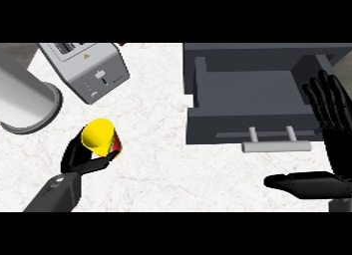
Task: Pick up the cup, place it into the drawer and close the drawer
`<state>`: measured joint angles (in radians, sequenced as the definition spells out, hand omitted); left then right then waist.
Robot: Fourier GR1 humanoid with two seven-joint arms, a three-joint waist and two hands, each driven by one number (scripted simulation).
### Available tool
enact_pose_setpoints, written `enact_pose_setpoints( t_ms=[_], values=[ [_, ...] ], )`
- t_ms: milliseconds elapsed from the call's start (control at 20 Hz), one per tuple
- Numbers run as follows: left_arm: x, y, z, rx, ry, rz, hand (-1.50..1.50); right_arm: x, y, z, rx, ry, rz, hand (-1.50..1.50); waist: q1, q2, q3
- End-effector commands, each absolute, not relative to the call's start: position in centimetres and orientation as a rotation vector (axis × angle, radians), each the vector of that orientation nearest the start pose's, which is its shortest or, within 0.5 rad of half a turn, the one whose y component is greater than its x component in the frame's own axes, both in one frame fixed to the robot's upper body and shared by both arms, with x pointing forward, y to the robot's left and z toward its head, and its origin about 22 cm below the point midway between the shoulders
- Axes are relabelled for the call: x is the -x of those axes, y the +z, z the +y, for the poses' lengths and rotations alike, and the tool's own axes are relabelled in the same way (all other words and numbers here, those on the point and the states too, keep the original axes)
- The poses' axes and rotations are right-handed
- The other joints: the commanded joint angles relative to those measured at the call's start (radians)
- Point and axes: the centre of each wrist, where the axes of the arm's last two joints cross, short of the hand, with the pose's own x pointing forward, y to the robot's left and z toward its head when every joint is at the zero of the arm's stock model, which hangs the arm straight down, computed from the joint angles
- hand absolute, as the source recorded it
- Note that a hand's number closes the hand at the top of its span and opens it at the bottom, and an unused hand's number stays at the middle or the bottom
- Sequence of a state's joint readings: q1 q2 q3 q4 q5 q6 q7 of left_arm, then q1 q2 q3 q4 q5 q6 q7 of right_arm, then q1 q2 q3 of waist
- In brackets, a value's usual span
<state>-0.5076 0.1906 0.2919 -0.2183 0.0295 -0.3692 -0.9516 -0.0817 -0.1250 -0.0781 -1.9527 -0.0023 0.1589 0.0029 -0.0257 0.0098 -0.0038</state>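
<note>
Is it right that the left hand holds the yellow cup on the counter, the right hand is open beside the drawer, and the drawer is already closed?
Not quite. The head view shows the drawer pulled open, its inside visible and bare, its handle toward the robot. The rest holds: the left hand curls round the yellow cup, and the right hand is open beside the drawer.
</note>
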Motion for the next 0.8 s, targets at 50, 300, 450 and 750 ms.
enact_pose_setpoints(
  t_ms=[50,300,450,750],
  values=[
    [-29.0,-13.4,28.6,0.468,0.16,-1.774,1.5,-23.2,11.2,-26.4,0.043,0.252,-2.003,-1.5,-0.001,-0.002,0.001],
    [-28.1,-14.2,27.5,0.55,0.211,-1.802,1.5,-24.8,11.2,-26.8,0.042,0.244,-2.006,-1.5,0.009,0.001,0.0],
    [-29.8,-13.0,26.4,0.503,0.182,-1.884,1.5,-23.8,11.0,-26.9,0.052,0.267,-1.992,-1.5,0.004,-0.003,0.001],
    [-28.3,-13.3,29.8,0.289,0.333,-1.975,1.5,-23.3,10.6,-26.1,0.064,0.277,-2.018,-1.5,0.009,-0.003,0.001]
  ],
)
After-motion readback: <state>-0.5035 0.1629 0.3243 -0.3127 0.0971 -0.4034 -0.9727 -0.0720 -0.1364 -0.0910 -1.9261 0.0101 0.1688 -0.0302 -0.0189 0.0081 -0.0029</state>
